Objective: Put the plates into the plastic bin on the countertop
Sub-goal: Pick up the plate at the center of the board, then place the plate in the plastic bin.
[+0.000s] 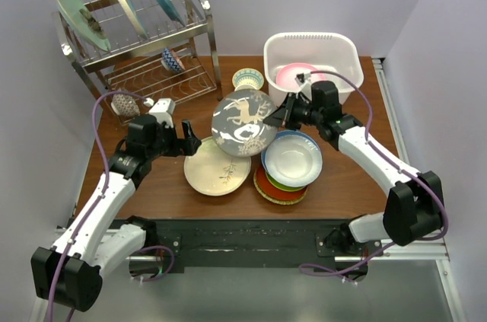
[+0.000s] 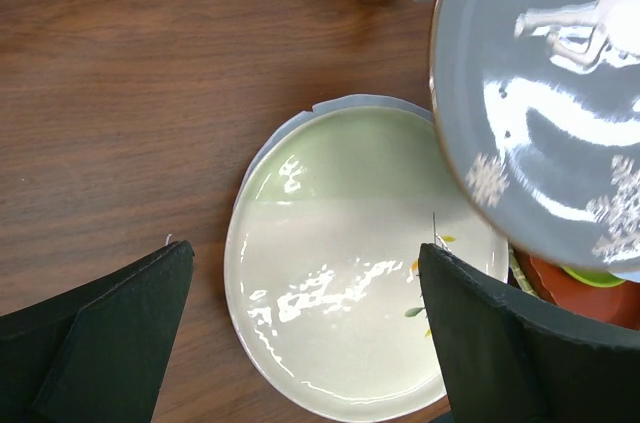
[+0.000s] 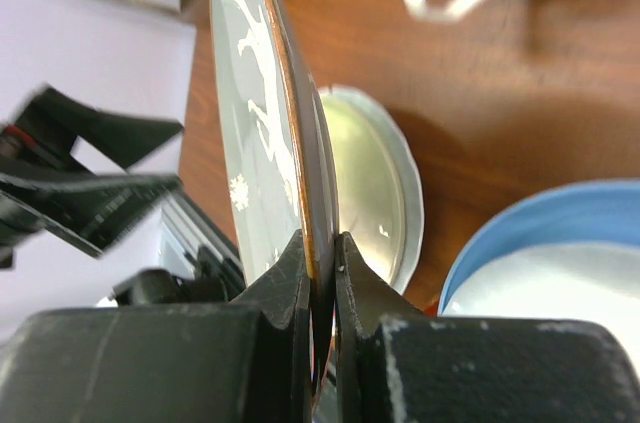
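Fingers (image 2: 100, 343) of the left gripper (image 1: 190, 141) stand spread wide w/ nothing btwn them, hovering over the cream twig plate (image 1: 217, 168), which lies flat on another plate. Just right of that, the deer plate (image 1: 242, 122) is tilted & looks raised off the wood, its lower edge overhanging the cream twig plate. At its right side the right gripper (image 3: 322, 273) pinches the rim, pads pressed tight on either face, w/ only the outer bit of the rim in the bite. Further right, the blue-rimmed plate (image 1: 292, 158) tops a stack (image 1: 268, 185), w/ lime green & red-orange edges showing under it. Back right sits the plastic bin (image 1: 346, 44), w/ a pink plate (image 1: 293, 74) already inside.

Handling, my read:
- **Deer plate, grip:** it's stiff w/ no flex, so an edge pinch does carry it. The glaze looks glossy, so slick, & the whole wt hangs off one small contact. It prob wants to swing or slip if moved fast.
- **Deer plate, fragility:** it's likely ceramic, i.e. it chips or cracks if it knocks the bin's thick rim or drops onto the pink plate. Best hold is deeper on the rim, plate kept near on-edge & lowered slowly.
- **Cream twig plate:** it sits on another plate, w/ a grey rim showing under its edge. It prob needs a finger slid under the edge, or a tilt first.
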Robot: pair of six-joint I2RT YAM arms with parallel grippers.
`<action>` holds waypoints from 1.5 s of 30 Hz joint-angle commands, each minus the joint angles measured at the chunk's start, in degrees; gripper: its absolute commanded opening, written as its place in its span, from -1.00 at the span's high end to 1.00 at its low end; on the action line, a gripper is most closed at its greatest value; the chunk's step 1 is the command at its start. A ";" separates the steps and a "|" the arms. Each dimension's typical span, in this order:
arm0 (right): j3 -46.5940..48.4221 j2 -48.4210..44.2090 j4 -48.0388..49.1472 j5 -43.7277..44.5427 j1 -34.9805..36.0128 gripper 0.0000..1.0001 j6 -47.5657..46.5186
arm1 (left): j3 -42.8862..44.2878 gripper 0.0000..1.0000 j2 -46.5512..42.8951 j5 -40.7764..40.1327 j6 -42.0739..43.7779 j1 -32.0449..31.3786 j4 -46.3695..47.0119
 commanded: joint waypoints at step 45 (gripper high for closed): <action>32.90 22.27 8.34 -7.81 -26.98 1.00 9.61 | -0.56 -1.00 2.13 4.94 0.08 4.30 2.00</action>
